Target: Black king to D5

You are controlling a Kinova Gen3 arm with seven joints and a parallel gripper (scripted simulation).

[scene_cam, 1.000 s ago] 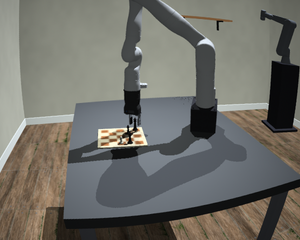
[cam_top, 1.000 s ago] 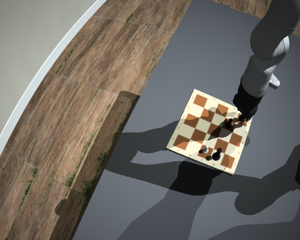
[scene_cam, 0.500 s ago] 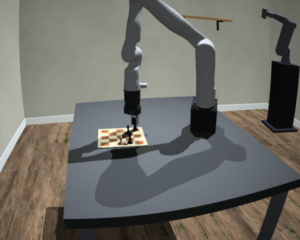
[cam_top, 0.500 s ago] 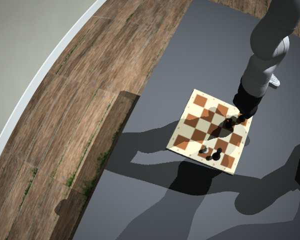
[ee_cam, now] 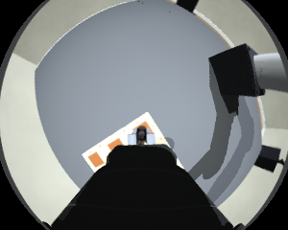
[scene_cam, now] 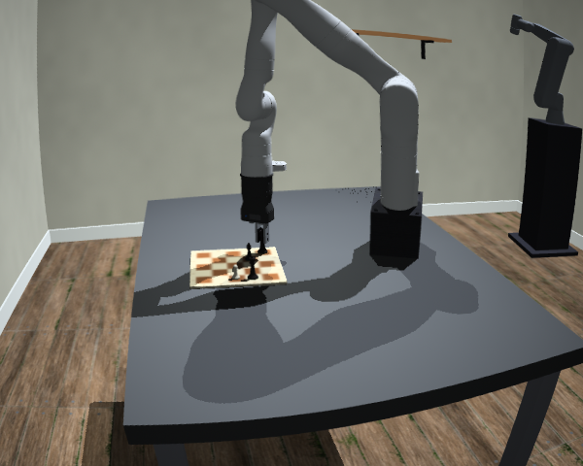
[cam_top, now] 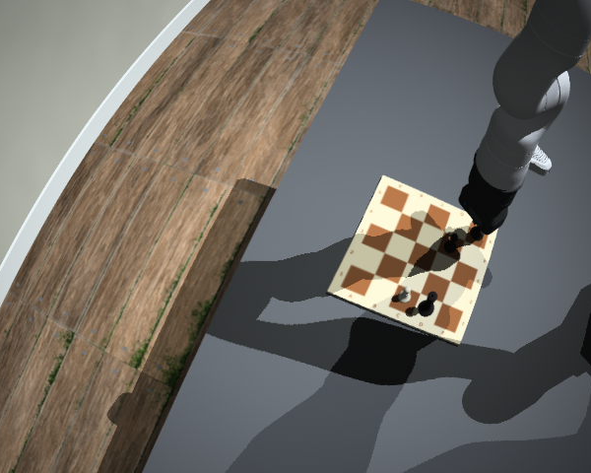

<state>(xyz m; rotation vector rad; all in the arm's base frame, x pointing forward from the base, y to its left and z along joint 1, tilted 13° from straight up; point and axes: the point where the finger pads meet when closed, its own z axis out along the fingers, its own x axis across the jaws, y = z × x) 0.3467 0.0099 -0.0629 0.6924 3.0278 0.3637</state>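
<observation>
The chessboard lies on the dark table. My gripper points straight down over the board's far right corner. It is shut on the top of a black piece, which I take for the black king; its base is still on or just above its square. A second black piece stands one square diagonally to its front left. A white pawn and a larger black piece stand upright near the board's front edge.
The arm's black base stands on the table to the right of the board. A second arm on a black pedestal stands on the floor at the far right. The board lies near the table's left edge.
</observation>
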